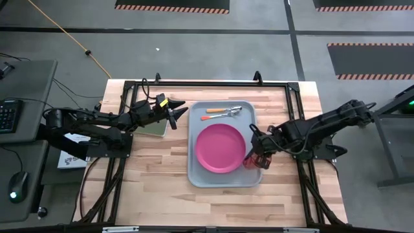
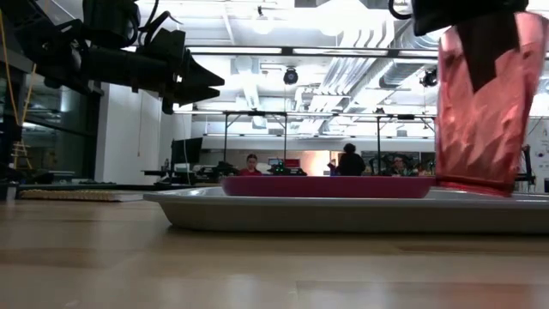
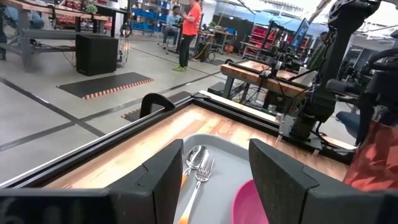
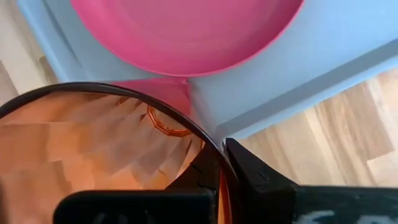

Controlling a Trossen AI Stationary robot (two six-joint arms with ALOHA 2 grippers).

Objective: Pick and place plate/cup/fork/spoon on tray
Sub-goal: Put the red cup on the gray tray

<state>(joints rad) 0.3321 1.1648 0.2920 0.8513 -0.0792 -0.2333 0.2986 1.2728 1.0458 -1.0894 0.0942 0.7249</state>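
Observation:
The pale grey-blue tray [image 1: 202, 175] lies mid-table. The magenta plate [image 1: 221, 147] lies flat in it. A fork and a spoon [image 1: 224, 111] lie side by side on the tray's far end and also show in the left wrist view [image 3: 198, 163]. My right gripper [image 1: 257, 154] is shut on the red-orange ribbed cup [image 2: 480, 103] over the tray's near right corner. My left gripper [image 1: 176, 114] is open and empty in the air just left of the tray's far left corner, pointing at the fork and spoon. My right gripper pinches the cup's wall at its rim [image 4: 219, 163], one finger inside the cup and one outside. The fingers come from above, slanting in from the table's right. The cup stands upright, mouth up. Its base [image 2: 473, 184] is level with the tray's rim; whether it rests there I cannot tell.
A dark green square pad [image 1: 155, 128] lies left of the tray under my left arm. A black frame [image 1: 213, 84] runs around the tabletop. A side desk with a keyboard [image 1: 9, 115] and mouse stands to the left. People stand in the room beyond.

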